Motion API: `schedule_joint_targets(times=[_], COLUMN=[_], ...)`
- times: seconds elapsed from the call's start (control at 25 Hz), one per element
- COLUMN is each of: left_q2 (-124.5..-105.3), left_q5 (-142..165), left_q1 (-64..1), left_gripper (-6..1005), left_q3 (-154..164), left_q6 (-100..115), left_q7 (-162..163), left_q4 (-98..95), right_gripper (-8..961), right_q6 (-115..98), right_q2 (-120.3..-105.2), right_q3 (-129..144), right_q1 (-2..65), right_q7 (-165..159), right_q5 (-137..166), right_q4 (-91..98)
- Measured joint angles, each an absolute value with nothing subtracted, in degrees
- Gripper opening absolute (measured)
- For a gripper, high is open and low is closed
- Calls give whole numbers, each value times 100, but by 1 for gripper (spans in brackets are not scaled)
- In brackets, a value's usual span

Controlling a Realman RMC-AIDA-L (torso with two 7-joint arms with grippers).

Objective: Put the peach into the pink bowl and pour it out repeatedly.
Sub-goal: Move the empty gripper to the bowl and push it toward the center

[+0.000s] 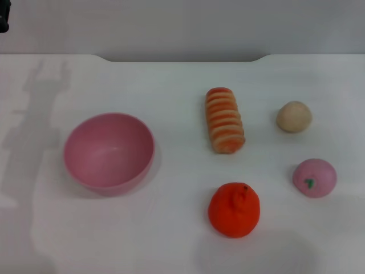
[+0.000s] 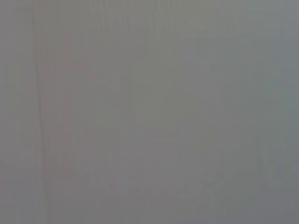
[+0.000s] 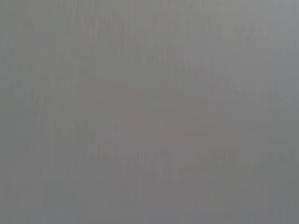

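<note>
The peach (image 1: 314, 177), small, round and pale pink with a green leaf mark, lies on the white table at the right. The pink bowl (image 1: 108, 152) stands upright and holds nothing, at the left of the table, far from the peach. Only a bit of the left gripper shows in the head view. Both wrist views show only a plain grey surface, with no fingers and no objects.
A bumpy orange fruit (image 1: 234, 209) lies at the front centre-right. A striped orange-and-white bread roll (image 1: 224, 120) lies in the middle. A beige ball (image 1: 294, 116) sits at the back right. The table's far edge (image 1: 182, 57) runs along the back. A dark bit of the left gripper shows at the top left corner.
</note>
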State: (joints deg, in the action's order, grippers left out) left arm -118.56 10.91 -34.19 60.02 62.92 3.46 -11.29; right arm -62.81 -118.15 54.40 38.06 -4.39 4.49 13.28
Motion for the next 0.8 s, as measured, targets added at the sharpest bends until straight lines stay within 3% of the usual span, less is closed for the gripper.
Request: schedule_joint_targets(times=[0.44, 0.56, 0.8], left_q2=[-11767, -11642, -11150], left_q5=[1156, 1167, 2410], left_q1=[-3293, -3024, -2726], left_gripper=[548, 545, 538], left_q3=[6484, 7225, 7963], left_q6=[5807, 5269, 4865], left_q7=[1854, 2892, 5523], left_q4=[-1542, -2348, -3700], right_gripper=[391, 389, 386], right_q6=[-6293, -6294, -6294], right_q2=[-11830, -11830, -11844], right_q3=[5441, 5441, 5440], right_q1=[3790, 3792, 3756], right_q7=[-437, -447, -474], right_q5=[449, 449, 448], right_q4=[1301, 1290, 1267])
